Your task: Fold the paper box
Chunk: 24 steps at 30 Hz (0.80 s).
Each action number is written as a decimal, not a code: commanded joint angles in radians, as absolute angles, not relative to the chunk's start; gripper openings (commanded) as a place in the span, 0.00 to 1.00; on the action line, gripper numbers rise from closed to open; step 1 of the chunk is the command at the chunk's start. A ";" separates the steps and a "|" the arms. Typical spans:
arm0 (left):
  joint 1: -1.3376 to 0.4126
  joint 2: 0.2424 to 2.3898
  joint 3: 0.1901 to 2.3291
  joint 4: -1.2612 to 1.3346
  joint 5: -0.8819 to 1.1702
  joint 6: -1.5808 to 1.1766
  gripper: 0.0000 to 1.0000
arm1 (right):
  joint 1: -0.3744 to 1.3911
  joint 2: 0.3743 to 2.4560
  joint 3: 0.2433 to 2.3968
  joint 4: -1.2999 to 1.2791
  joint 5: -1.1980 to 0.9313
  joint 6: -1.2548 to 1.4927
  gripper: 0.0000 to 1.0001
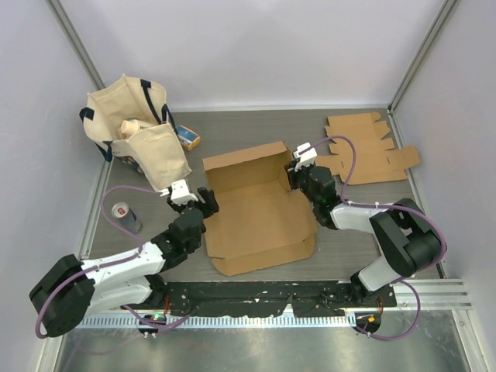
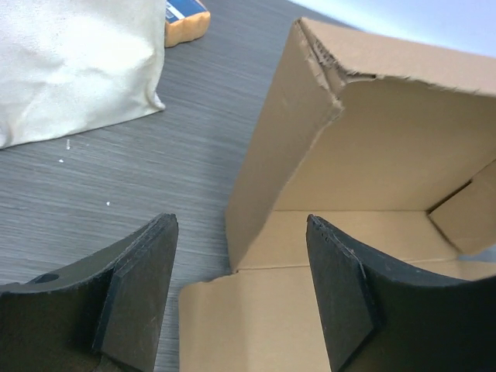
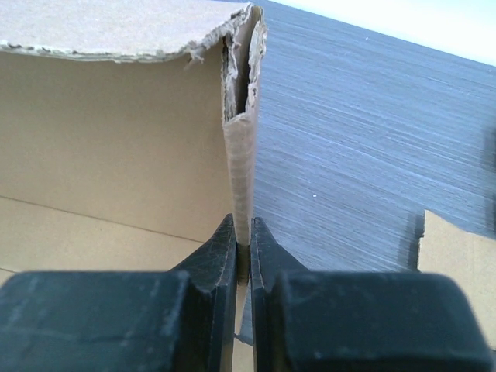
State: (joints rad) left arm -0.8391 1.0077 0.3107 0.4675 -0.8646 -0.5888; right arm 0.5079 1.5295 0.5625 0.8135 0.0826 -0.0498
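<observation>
The brown paper box [image 1: 260,213] lies open in the middle of the table, with its back wall and side flaps standing. My left gripper [image 1: 208,203] is at the box's left edge. In the left wrist view it [image 2: 240,291] is open, its fingers [image 2: 139,287] either side of the upright left wall's near edge, touching nothing. My right gripper [image 1: 298,174] is at the box's right back corner. In the right wrist view it [image 3: 242,240] is shut on the thin edge of the upright right wall [image 3: 242,155].
A cream canvas bag [image 1: 136,132] with items in it stands at the back left, an orange and blue packet [image 1: 187,138] beside it. A soda can [image 1: 124,213] stands left of my left arm. A flat cardboard blank [image 1: 368,147] lies at the back right.
</observation>
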 commanded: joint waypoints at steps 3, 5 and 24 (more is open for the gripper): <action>-0.810 1.109 0.323 0.678 -0.842 -0.417 0.71 | 0.503 1.503 0.561 0.812 0.014 -0.032 0.03; -0.805 1.167 0.348 0.689 -0.827 -0.408 0.71 | 0.503 1.509 0.561 0.807 0.024 -0.034 0.04; -0.805 1.356 0.457 0.755 -0.851 -0.350 0.05 | 0.618 1.678 0.658 0.853 0.462 -0.093 0.11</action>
State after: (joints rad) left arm -0.8074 1.3636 0.4339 0.6785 -0.8448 -0.3473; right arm 0.5465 1.6146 0.5911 0.7826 0.1867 -0.0277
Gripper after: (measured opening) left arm 0.109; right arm 0.197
